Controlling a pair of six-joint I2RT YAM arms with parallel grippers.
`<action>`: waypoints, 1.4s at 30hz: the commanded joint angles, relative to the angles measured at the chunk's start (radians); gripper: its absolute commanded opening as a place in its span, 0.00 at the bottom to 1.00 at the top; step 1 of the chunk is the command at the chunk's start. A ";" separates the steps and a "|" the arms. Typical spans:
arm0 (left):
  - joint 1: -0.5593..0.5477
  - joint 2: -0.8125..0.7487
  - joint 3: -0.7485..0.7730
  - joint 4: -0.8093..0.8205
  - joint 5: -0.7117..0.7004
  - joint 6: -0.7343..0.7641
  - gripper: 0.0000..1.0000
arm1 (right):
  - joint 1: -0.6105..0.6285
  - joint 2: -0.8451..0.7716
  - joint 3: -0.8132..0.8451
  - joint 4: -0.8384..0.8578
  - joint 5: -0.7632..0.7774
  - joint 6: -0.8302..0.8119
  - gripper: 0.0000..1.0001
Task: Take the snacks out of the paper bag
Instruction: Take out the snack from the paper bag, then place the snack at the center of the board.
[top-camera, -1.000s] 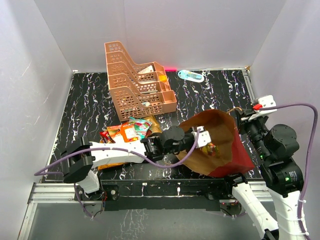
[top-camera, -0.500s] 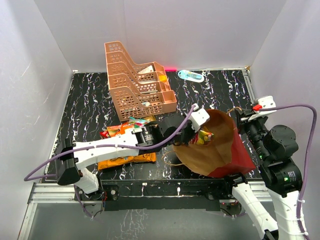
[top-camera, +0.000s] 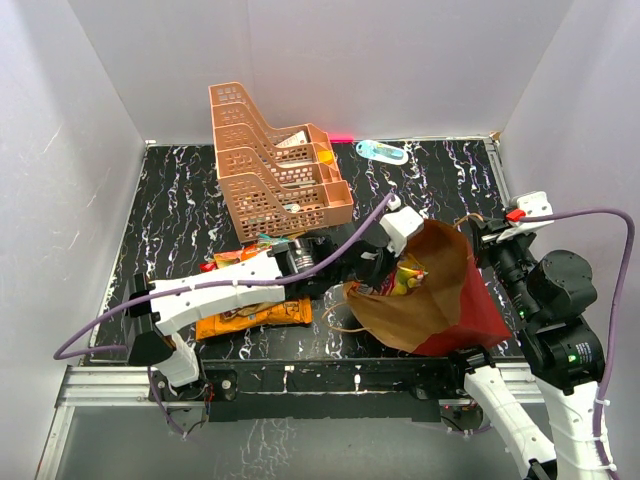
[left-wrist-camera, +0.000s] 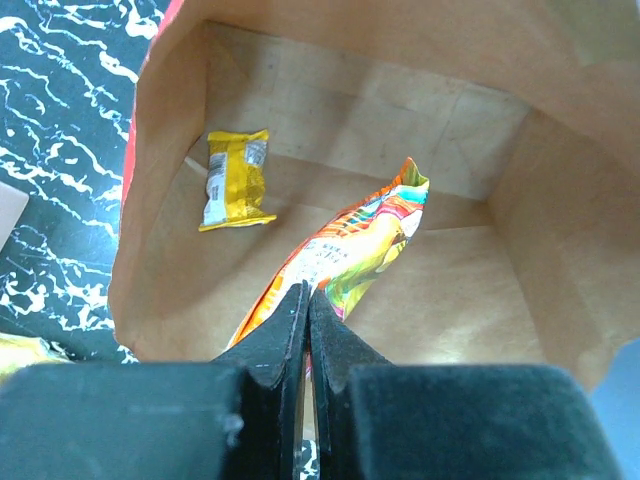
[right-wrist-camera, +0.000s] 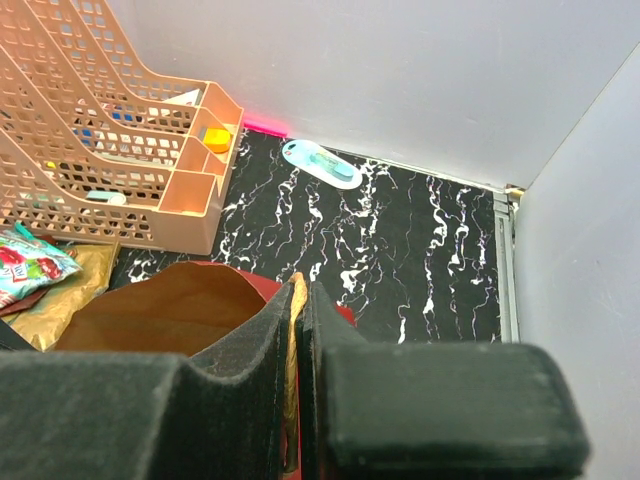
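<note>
The paper bag (top-camera: 440, 300), red outside and brown inside, lies tilted with its mouth toward the left arm. My left gripper (left-wrist-camera: 308, 292) hangs over the bag's mouth, shut on a shiny orange-yellow snack packet (left-wrist-camera: 355, 245) that dangles into the bag. A small yellow packet (left-wrist-camera: 235, 180) lies on the bag's floor. My right gripper (right-wrist-camera: 297, 290) is shut on the bag's twisted paper handle, holding it up. In the top view the left gripper (top-camera: 398, 262) sits at the bag's opening with the held packet (top-camera: 407, 277) below it, and the right gripper (top-camera: 478, 232) is at the bag's right corner.
Other snacks lie left of the bag: a big orange chip bag (top-camera: 250, 315) and red and teal packets (top-camera: 258, 262). The peach tiered rack (top-camera: 275, 165) stands behind them. A small blue-green bottle (top-camera: 382, 151) lies by the back wall. White walls close in three sides.
My left gripper has risen a little at the bag's mouth, bringing the orange-yellow packet up with it. The bag's near rim shifted left. The right arm has held still.
</note>
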 joint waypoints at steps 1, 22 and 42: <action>-0.001 0.004 0.107 -0.047 0.056 -0.054 0.00 | 0.003 -0.003 -0.003 0.095 -0.011 0.008 0.08; -0.001 -0.146 0.323 -0.356 -0.219 -0.029 0.00 | 0.002 0.027 -0.003 0.106 0.073 0.039 0.08; 0.331 -0.359 0.059 -0.526 -0.503 0.061 0.00 | 0.003 0.017 0.015 0.109 0.056 0.047 0.08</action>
